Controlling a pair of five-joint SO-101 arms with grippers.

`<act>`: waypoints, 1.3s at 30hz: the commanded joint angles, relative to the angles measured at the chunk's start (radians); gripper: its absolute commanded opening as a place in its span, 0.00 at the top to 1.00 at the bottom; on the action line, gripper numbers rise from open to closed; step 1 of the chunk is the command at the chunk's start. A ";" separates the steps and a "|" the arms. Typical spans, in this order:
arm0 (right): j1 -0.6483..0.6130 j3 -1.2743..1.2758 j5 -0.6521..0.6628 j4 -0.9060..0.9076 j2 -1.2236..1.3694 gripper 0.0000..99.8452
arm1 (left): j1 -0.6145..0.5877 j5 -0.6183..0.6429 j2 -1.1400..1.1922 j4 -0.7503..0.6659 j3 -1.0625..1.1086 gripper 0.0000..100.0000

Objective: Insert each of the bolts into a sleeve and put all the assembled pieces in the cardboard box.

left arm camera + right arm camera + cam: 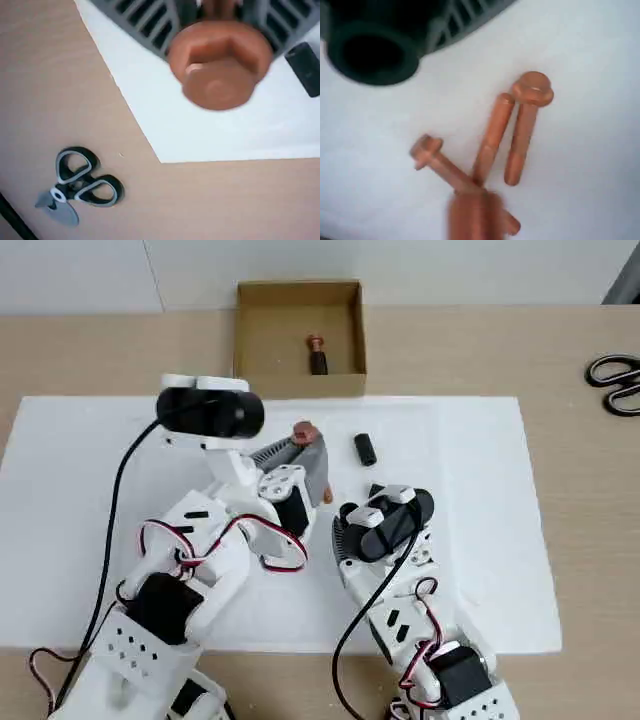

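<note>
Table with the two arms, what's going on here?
The left gripper holds a copper bolt above the white sheet. The right gripper holds a black sleeve near loose bolts lying on the sheet. A second sleeve lies on the sheet, and one assembled piece already sits in the box. Nothing is being joined yet. Scissors lie off to the side.

Bright diffuse light, v. soft shadows
</note>
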 commanded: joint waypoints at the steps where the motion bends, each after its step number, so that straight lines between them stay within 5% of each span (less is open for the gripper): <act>1: -0.002 -0.014 -0.012 -0.027 -0.018 1.00 | 0.015 0.008 -0.023 0.002 -0.002 0.99; 39: -0.105 -0.054 -0.014 -0.022 -0.018 1.00 | 0.014 0.002 -0.025 -0.080 0.154 0.99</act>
